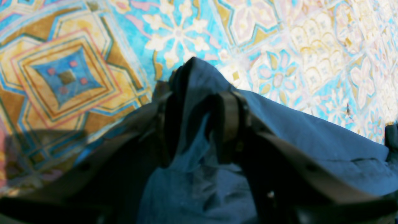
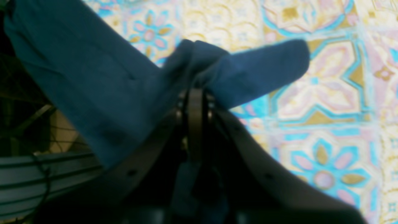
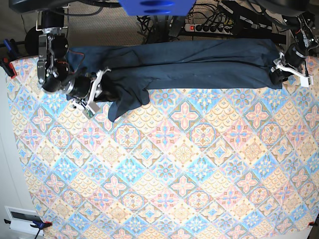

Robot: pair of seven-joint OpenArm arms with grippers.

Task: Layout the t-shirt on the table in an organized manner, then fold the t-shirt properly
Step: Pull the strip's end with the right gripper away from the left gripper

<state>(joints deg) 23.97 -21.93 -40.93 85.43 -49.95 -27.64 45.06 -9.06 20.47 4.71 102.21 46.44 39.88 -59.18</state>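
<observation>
Along the far edge of the table [image 3: 164, 164], the t-shirt [image 3: 199, 63] lies stretched in a long band. The right gripper [image 2: 195, 88] is clenched on bunched fabric near the far-left corner; the left gripper [image 1: 199, 102] grasps cloth at the far-right corner.

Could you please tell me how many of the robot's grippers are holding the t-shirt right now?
2: the right gripper pinches the t-shirt at its end near the table's left side in the base view; the left gripper holds the opposite end.

Black arms [image 3: 55, 74], white-trimmed tools [image 3: 97, 85]
</observation>
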